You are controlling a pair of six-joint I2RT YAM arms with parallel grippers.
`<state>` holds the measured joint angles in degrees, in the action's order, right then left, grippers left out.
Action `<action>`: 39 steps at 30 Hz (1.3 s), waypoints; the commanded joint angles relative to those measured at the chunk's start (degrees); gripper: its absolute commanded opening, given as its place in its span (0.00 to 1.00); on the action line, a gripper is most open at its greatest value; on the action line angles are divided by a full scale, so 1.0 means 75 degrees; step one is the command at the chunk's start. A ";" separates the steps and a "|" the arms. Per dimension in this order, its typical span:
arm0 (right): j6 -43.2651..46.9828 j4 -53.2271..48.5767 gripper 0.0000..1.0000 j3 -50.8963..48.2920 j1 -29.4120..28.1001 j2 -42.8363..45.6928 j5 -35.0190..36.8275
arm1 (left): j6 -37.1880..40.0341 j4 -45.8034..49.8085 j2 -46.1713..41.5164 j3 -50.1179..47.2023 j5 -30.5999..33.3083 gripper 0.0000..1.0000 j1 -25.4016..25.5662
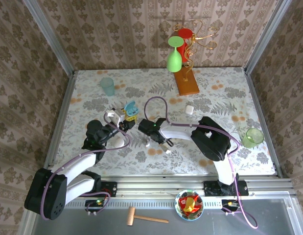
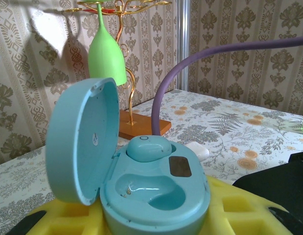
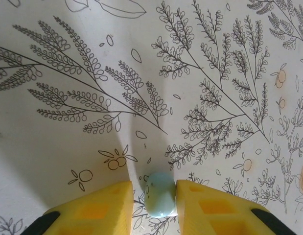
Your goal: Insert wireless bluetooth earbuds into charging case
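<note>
Pale blue and tiny, one earbud (image 3: 159, 195) lay on the flowery table (image 3: 68, 98), near the middle of it. The right jaws stood narrow around it. One yellow pad (image 3: 200, 205) touched the earbud and the other pad (image 3: 92, 210) was just beside it. I could not tell if they pinched it. The left jaws held a blue charging case (image 2: 193, 193), a little to the left of the right jaws. Its lid (image 2: 80, 142) stood open. Another blue earbud (image 2: 146, 147) sat in the far hole of the case. The near hole (image 2: 151, 191) was empty and shiny.
</note>
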<state>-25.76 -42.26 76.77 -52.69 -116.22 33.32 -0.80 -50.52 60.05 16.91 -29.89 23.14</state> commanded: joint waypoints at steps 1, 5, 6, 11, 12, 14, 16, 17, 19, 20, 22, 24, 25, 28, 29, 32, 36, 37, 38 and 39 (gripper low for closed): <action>-0.0150 -0.0236 0.28 0.0231 -0.0044 -0.0216 0.0407 | 0.0073 -0.0201 0.0010 -0.0074 -0.0022 0.21 -0.0056; -0.0128 -0.0280 0.27 0.0252 -0.0053 -0.0264 0.0415 | 0.0076 -0.0201 -0.0003 -0.0069 -0.0034 0.21 -0.0054; -0.0128 -0.0303 0.27 0.0255 -0.0054 -0.0287 0.0423 | 0.0079 -0.0201 0.0001 -0.0063 -0.0034 0.21 -0.0055; -0.0070 -0.0351 0.26 0.0261 -0.0033 -0.0394 0.0479 | 0.0071 -0.0201 0.0009 -0.0029 -0.0058 0.21 -0.0050; -0.0067 -0.0365 0.25 0.0273 -0.0041 -0.0427 0.0481 | 0.0071 -0.0201 0.0009 -0.0028 -0.0057 0.21 -0.0057; -0.0044 -0.0357 0.24 0.0266 -0.0020 -0.0447 0.0473 | 0.0072 -0.0201 0.0009 -0.0028 -0.0057 0.21 -0.0051; -0.0013 -0.0377 0.24 0.0287 0.0006 -0.0482 0.0467 | 0.0063 -0.0198 0.0012 -0.0028 -0.0069 0.21 -0.0050; -0.0014 -0.0415 0.23 0.0294 0.0031 -0.0492 0.0488 | 0.0064 -0.0206 0.0009 -0.0017 -0.0069 0.21 -0.0060; -0.0013 -0.0447 0.21 0.0272 0.0086 -0.0489 0.0503 | 0.0071 -0.0201 0.0003 -0.0017 -0.0069 0.21 -0.0060; -0.0009 -0.0443 0.21 0.0253 0.0099 -0.0482 0.0503 | 0.0074 -0.0201 -0.0002 -0.0022 -0.0080 0.21 -0.0053; 0.0023 -0.0437 0.19 0.0239 0.0119 -0.0410 0.0491 | 0.0070 -0.0201 0.0007 -0.0017 -0.0075 0.21 -0.0055; 0.0072 -0.0387 0.18 0.0207 0.0130 -0.0325 0.0440 | 0.0065 -0.0201 0.0017 0.0002 -0.0081 0.21 -0.0060; 0.0111 -0.0343 0.18 0.0182 0.0127 -0.0264 0.0388 | 0.0060 -0.0212 0.0031 0.0004 -0.0073 0.21 -0.0057; 0.0168 -0.0085 0.17 0.0023 0.0145 0.0084 0.0119 | 0.0071 -0.0236 0.0079 0.0019 -0.0095 0.21 -0.0051; 0.0194 0.0023 0.17 -0.0065 0.0150 0.0228 0.0024 | 0.0071 -0.0239 0.0088 0.0028 -0.0111 0.21 -0.0055; 0.0238 0.0354 0.18 -0.0337 0.0221 0.0832 -0.0346 | 0.0105 -0.0247 0.0123 0.0019 -0.0152 0.21 -0.0040; 0.0286 0.0750 0.18 -0.0706 0.0438 0.1818 -0.1136 | 0.0211 -0.0425 0.0250 -0.0010 -0.0301 0.21 0.0025; 0.0286 0.0900 0.18 -0.0805 0.0513 0.2113 -0.1462 | 0.0285 -0.0498 0.0294 -0.0016 -0.0312 0.21 0.0075; 0.0271 0.1026 0.18 -0.0916 0.0597 0.2369 -0.1777 | 0.0342 -0.0533 0.0334 -0.0016 -0.0315 0.21 0.0147; 0.0216 0.1203 0.18 -0.1027 0.0715 0.2668 -0.2178 | 0.0401 -0.0570 0.0380 -0.0016 -0.0326 0.21 0.0222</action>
<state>-23.94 -37.30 70.81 -48.82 -101.97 24.58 0.08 -51.22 62.30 16.88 -30.74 23.68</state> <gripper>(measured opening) 0.177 0.360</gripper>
